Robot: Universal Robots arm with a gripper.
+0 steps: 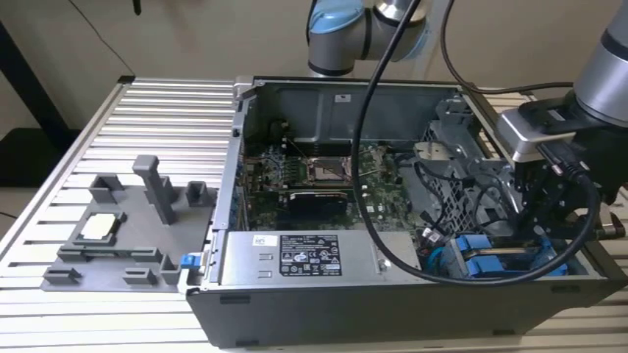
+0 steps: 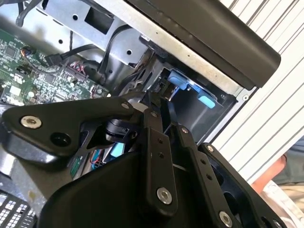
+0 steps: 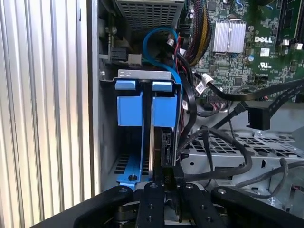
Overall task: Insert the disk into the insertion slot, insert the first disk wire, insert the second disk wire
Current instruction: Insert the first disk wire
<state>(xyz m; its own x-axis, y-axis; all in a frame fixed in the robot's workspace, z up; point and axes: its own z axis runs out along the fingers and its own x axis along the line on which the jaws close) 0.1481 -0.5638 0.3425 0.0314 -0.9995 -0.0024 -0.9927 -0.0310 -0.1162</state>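
The open computer case [image 1: 294, 312] lies on a ribbed table [image 1: 147, 118]. In its corner nearest the exterior view's right sits the insertion slot [image 3: 137, 74], a grey metal bay with blue fittings. The disk [image 3: 166, 142] is already inside it, standing on edge in its blue carrier. Its long axis runs into the bay, parallel to the case wall, and its connector end faces the gripper [image 3: 170, 184].

The fingers are drawn close together, clamped on what looks like a black wire plug [image 3: 176, 172] at the disk's near end; whether the plug is seated is hard to tell. A blue cable [image 3: 156, 38] loops beyond the bay. Black cables [image 3: 223, 142] crowd between the bay and the perforated cage [image 3: 266, 147].
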